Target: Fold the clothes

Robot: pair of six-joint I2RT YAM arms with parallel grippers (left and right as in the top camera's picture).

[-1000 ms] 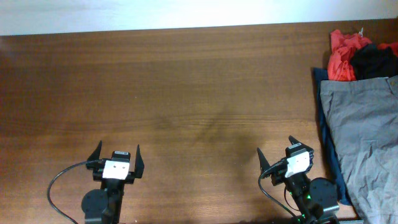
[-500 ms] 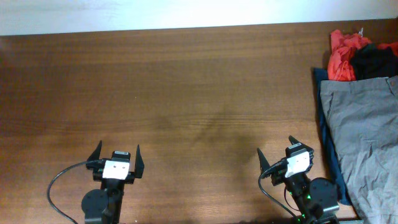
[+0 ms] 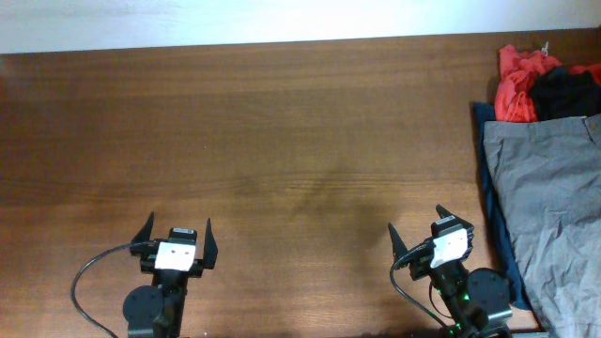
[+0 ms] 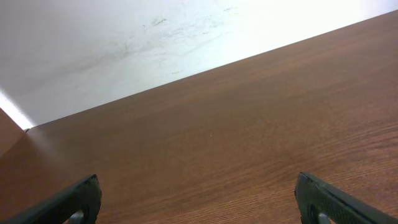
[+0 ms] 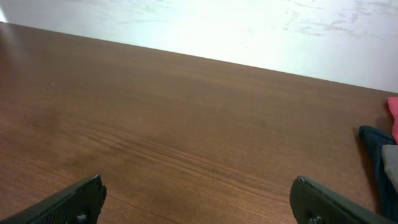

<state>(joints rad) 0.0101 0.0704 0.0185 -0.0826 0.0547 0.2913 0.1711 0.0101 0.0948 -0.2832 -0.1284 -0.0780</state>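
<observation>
The clothes, a grey-olive wrinkled pair of trousers [image 3: 549, 207], lie at the table's right edge in the overhead view, running off the frame. Only a sliver of their grey edge [image 5: 392, 157] shows at the right of the right wrist view. My right gripper [image 3: 419, 220] [image 5: 196, 185] stands open near the front edge, a little left of the trousers, with bare wood between its fingers. My left gripper [image 3: 177, 228] [image 4: 198, 185] stands open at the front left, far from the trousers, holding nothing.
A red garment [image 3: 516, 80] and a black one [image 3: 566, 92] are piled at the back right corner. A navy cloth [image 3: 490, 178] [image 5: 376, 140] lies under the trousers' left side. A white wall [image 4: 124, 43] borders the table's far edge.
</observation>
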